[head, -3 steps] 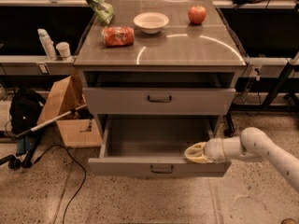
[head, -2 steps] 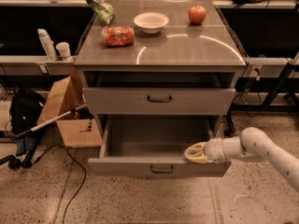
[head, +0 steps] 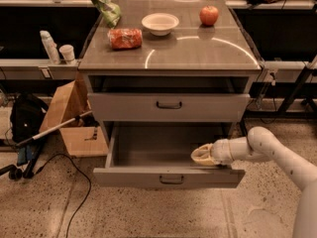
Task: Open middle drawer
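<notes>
The top drawer (head: 168,107) is a wide grey drawer with a small dark bar handle (head: 169,104), and it sits pushed in under the cabinet top. Below it the middle drawer (head: 168,176) stands pulled out, and its inside shows nothing but my gripper. My gripper (head: 200,155) is low inside that pulled-out drawer, near its right front corner and just behind the front panel. It is well below the top drawer's handle and to the right of it. The white arm (head: 277,155) reaches in from the right.
On the cabinet top (head: 198,51) lie a white bowl (head: 160,23), a red apple (head: 209,15), a red packet (head: 125,38) and a green bag (head: 101,1). A cardboard box (head: 74,118), a pole and a black bag (head: 25,120) sit on the floor at left.
</notes>
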Tool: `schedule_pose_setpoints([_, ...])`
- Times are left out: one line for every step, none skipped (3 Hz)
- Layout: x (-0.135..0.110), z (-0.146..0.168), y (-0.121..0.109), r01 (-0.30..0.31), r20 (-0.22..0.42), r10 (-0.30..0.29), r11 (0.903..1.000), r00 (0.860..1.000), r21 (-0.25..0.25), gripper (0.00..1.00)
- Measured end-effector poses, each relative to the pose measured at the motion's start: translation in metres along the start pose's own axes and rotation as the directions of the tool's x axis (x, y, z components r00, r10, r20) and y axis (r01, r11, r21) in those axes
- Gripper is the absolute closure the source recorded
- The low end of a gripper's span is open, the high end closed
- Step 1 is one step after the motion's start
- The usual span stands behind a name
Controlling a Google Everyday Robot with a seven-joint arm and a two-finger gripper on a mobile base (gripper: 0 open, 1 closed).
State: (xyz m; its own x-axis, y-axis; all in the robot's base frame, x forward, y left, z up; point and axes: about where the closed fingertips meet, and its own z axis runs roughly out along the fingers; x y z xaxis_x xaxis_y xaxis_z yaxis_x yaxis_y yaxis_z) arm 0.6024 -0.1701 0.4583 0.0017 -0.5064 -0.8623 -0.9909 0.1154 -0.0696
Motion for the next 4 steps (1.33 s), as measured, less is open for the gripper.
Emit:
schedule_pose_setpoints([0.011,0.006,0.006,-0.04,0.01,0.04,0.9988,0.999,-0.028,1.0])
schedule_pose_setpoints([0.019,0.005,0.019,-0.074,0.022,0.076,0.9962,0.997,-0.046,1.0])
schedule_pose_setpoints([0.018,0.005,0.019,-0.074,0.022,0.076,0.9962,0.997,-0.046,1.0])
schedule_pose_setpoints([0.021,-0.003,0.035,-0.102,0.041,0.105,0.9931,0.994,-0.057,1.0])
